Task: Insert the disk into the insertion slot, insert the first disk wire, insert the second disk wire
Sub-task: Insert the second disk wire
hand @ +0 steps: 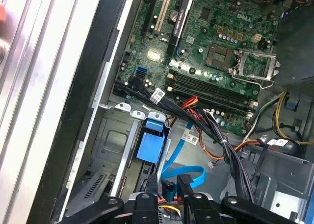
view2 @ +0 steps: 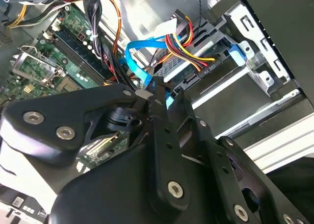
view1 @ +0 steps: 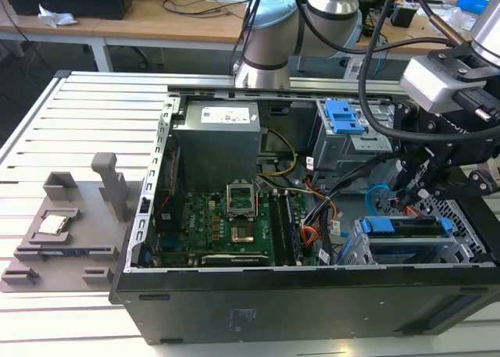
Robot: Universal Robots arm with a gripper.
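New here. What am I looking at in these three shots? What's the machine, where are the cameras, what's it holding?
One robot arm works inside an open computer case lying on a slatted metal table. The exterior view looks on from off the arm. Both wrist views ride on the arm and look past its end effector. A grey fixture lies beside the case. The disk sits in the insertion slot. The end effector pinches a blue cable near the disk.
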